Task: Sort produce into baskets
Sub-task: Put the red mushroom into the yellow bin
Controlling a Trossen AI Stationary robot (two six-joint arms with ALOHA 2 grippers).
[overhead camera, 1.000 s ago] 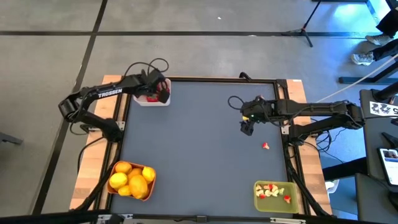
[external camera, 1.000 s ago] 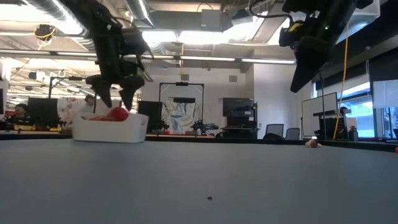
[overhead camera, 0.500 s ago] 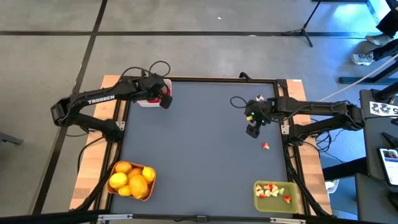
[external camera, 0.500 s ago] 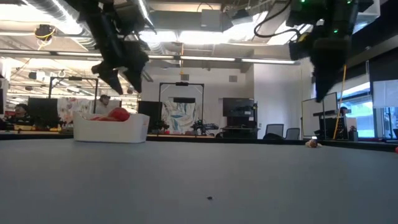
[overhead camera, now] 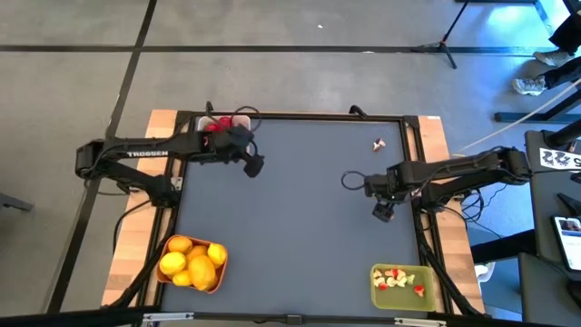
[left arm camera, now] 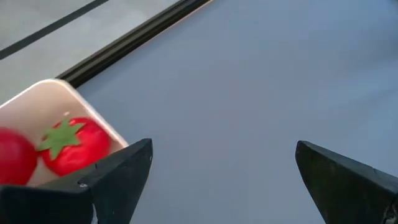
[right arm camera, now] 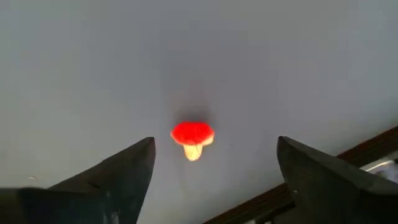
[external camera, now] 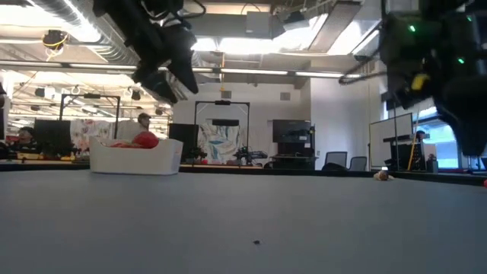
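Observation:
My right gripper (right arm camera: 215,140) points down, open, above a small red-and-pale bit (right arm camera: 192,139) that lies on the grey mat between its fingers, untouched. In the high view the right gripper (overhead camera: 383,213) hides that bit. My left gripper (overhead camera: 255,166) hangs open and empty over the mat, right of the white basket (overhead camera: 234,121). That basket holds red tomatoes (left arm camera: 73,144), one showing a green top. A pale bit (overhead camera: 378,143) lies loose on the mat at the far right. The orange basket (overhead camera: 218,275) holds lemons. The olive-green basket (overhead camera: 374,286) holds small bits.
A raised dark frame (overhead camera: 300,116) borders the mat. The wide middle of the mat (overhead camera: 300,227) lies bare between the arms. Beyond the table, the low view shows a room with monitors and chairs (external camera: 335,160).
My left gripper has left the white basket, rising and moving toward the table's right and near edges, still open and empty. My right gripper has come down toward the near edge, tipped to point straight down, and now stands over the red bit.

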